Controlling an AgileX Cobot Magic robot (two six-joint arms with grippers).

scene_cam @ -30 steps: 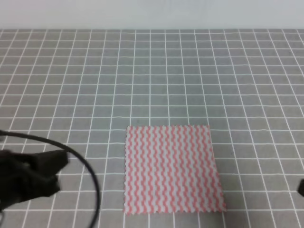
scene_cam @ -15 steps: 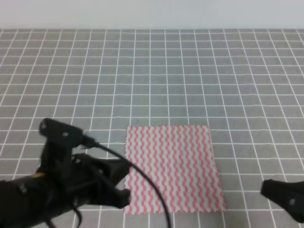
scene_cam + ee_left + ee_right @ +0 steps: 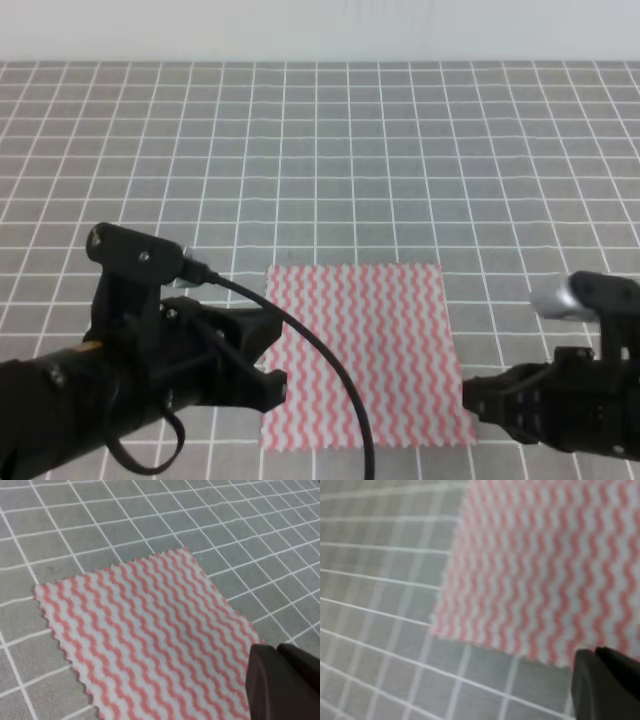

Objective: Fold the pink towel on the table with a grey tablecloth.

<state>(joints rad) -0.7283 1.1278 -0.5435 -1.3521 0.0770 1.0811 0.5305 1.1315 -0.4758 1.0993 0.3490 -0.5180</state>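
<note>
The pink towel (image 3: pixel 365 350) lies flat and unfolded on the table with a grey tablecloth (image 3: pixel 320 150), near the front edge. My left gripper (image 3: pixel 275 357) is at the towel's left edge, low over the near-left part, and its two dark fingers stand apart with nothing between them. My right gripper (image 3: pixel 472 405) is at the towel's near-right corner, and I cannot make out its jaws. In the left wrist view the towel (image 3: pixel 150 635) fills the middle and a dark fingertip (image 3: pixel 280 685) shows at the bottom right. In the right wrist view a blurred towel (image 3: pixel 545 565) lies above a dark fingertip (image 3: pixel 602 685).
A black cable (image 3: pixel 320 370) from the left arm loops over the towel's left part. The grey gridded cloth stretches far behind and to both sides of the towel. A pale wall (image 3: pixel 320 30) bounds the table at the back.
Both arms have come in from the lower corners. The left gripper has moved right to the towel's left edge, the right gripper left to its near-right corner. The towel has not moved.
</note>
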